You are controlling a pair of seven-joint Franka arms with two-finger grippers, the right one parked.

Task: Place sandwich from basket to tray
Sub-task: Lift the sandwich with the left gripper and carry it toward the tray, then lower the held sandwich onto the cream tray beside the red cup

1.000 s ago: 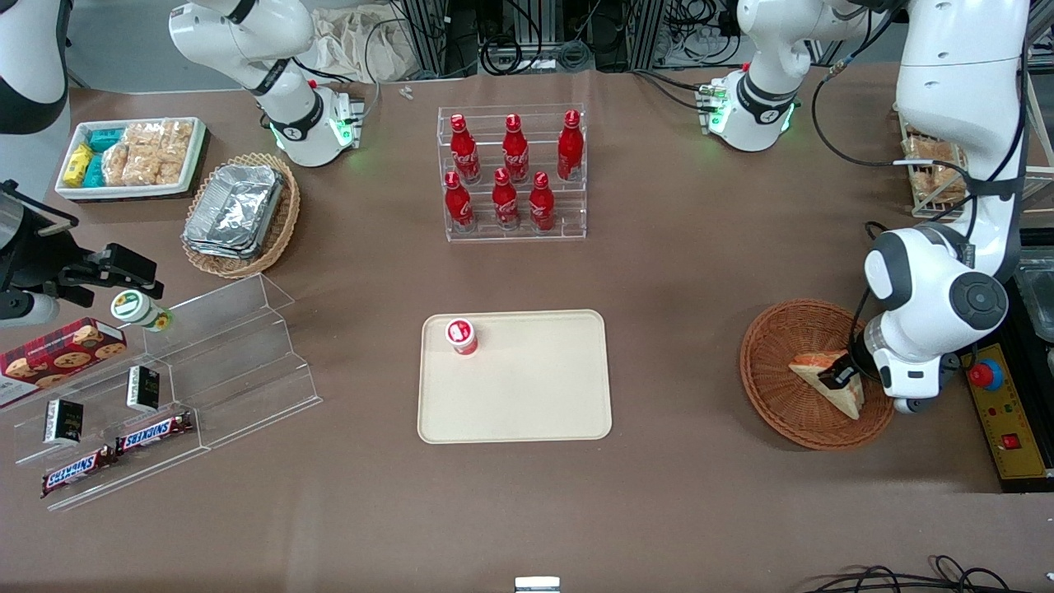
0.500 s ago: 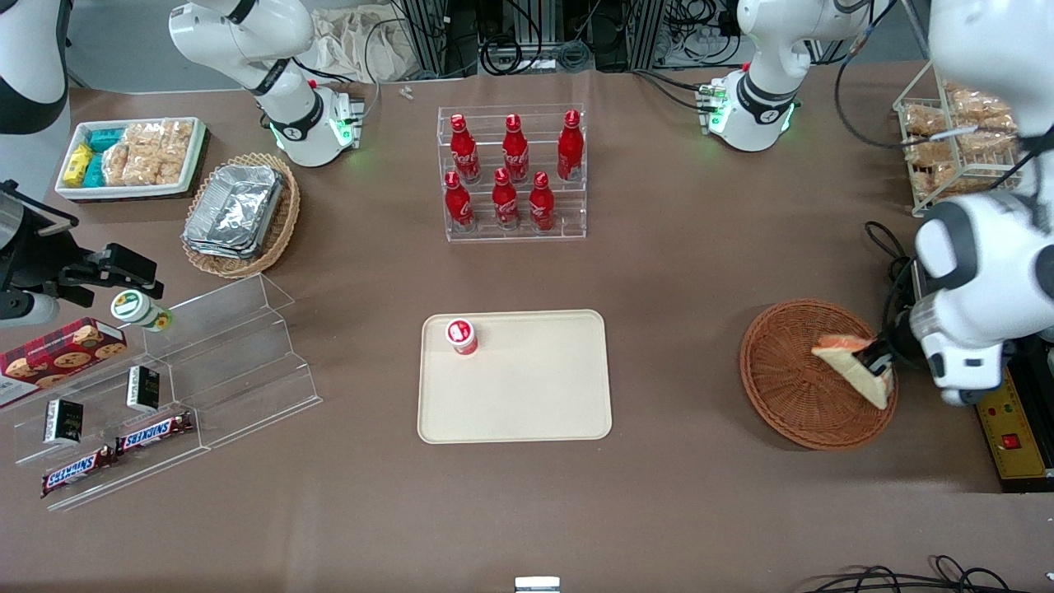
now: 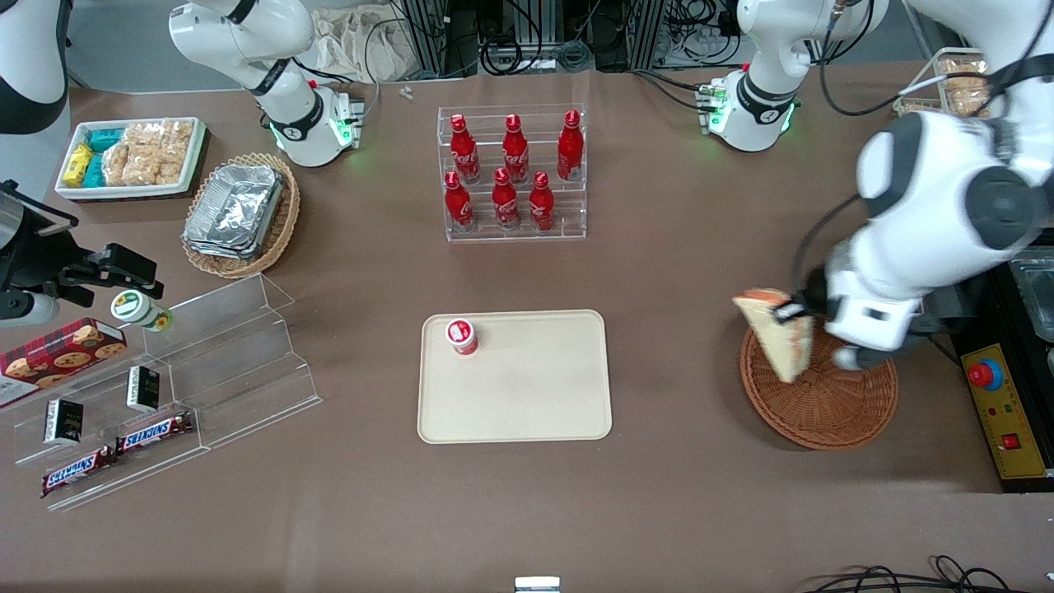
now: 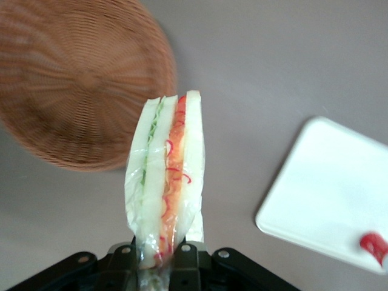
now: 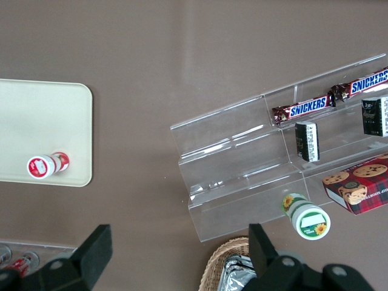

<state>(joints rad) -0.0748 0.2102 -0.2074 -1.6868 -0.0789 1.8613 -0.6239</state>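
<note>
sandwich (image 3: 778,339) hanging in the air above the basket (image 3: 823,403), over the rim nearest the tray (image 3: 515,395), pinched at one end by the gripper (image 3: 795,313) with fingers clamped tight on the wrapped wedge. dangling edge-on, filling stripe facing the wrist camera (image 4: 167,182), probably so as to clear the wicker rim. tray lying well apart from the basket, toward the parked arm's end, with a small red-capped bottle (image 3: 462,336) standing in one corner and bare surface alongside for setting down.
</note>
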